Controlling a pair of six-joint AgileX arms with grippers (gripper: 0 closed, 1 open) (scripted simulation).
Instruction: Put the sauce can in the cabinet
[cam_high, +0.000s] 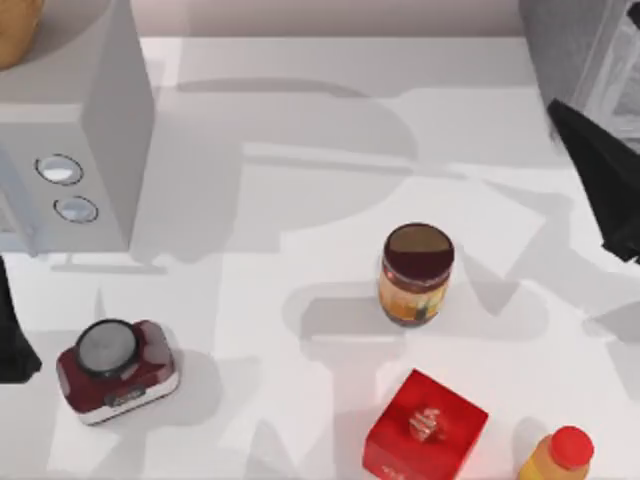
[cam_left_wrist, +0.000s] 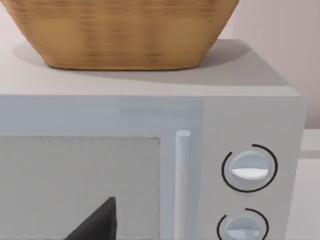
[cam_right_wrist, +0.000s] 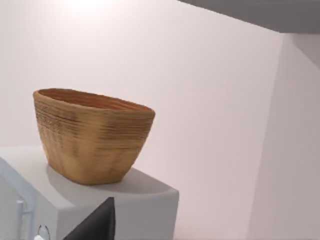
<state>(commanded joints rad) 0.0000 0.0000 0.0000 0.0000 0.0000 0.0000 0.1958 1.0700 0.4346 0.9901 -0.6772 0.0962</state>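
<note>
The sauce can (cam_high: 416, 273) stands free at table centre, cabinet (cam_high: 580, 50) at two o'clock; either gripper's spread I cannot tell.

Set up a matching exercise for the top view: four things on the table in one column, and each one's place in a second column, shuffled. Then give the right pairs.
Things:
1. sauce can
2. red box
3. yellow bottle
4. pale gray box with two round knobs

Places:
A. far left of the table, toward the back
B. front right corner
C. near the middle of the table, standing upright
D. front edge, just in front of the sauce can

Pairs: 1-C, 2-D, 3-B, 4-A
</note>
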